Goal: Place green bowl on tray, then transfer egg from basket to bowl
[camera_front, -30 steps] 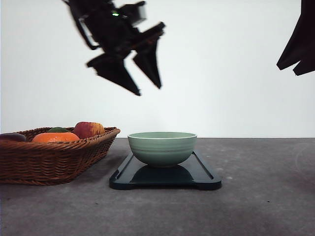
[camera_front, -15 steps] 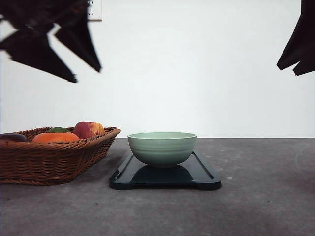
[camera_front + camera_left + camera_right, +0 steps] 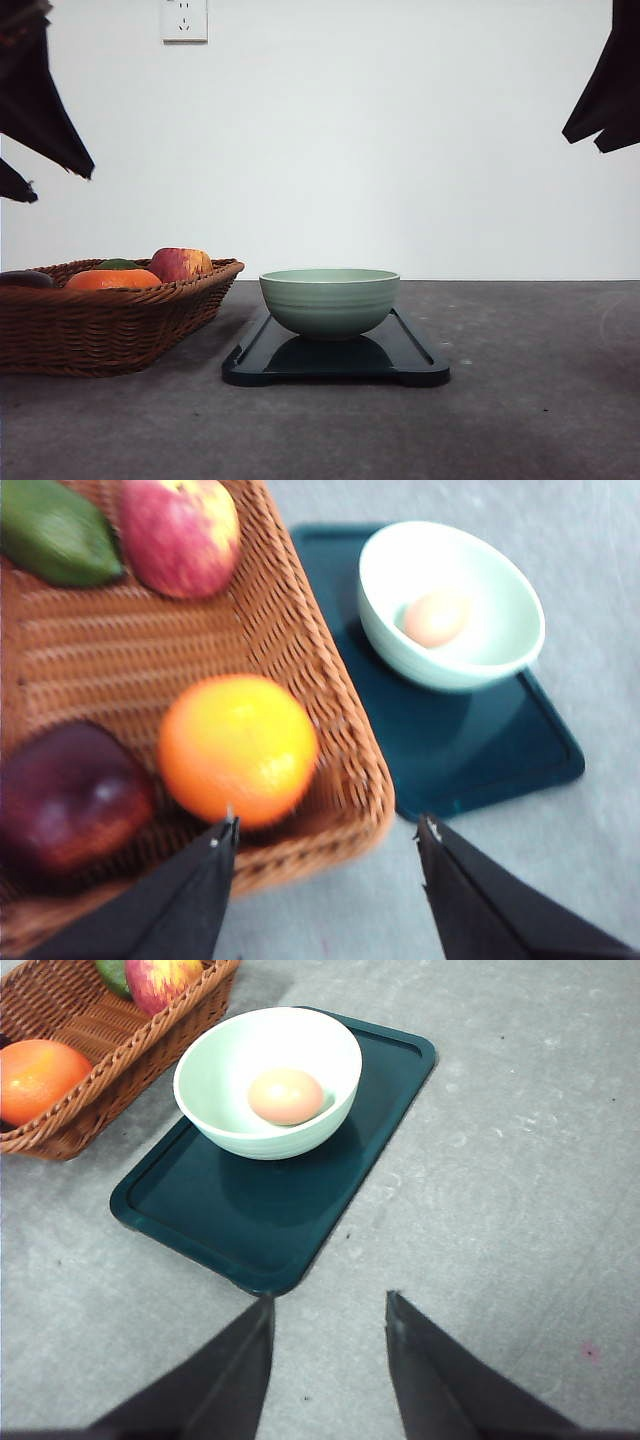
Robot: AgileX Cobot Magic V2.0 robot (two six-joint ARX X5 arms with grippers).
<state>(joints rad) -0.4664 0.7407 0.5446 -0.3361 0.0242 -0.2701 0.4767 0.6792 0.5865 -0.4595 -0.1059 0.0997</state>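
The left gripper [image 3: 325, 830] is spread wide and holds nothing. In the front view it hangs high at the upper left [image 3: 40, 175], above the basket [image 3: 110, 325]. The right gripper [image 3: 328, 1315] is spread too and holds nothing. It hangs at the upper right of the front view [image 3: 598, 140]. The egg [image 3: 286, 1096] lies inside the green bowl [image 3: 225, 1110]. The bowl sits on the dark tray [image 3: 270, 1220] in the middle of the front view. The basket stands just beside the tray at the lower left. In it lie an orange [image 3: 238, 748], a red apple [image 3: 180, 535], a dark plum [image 3: 65, 800] and a green fruit [image 3: 55, 535].
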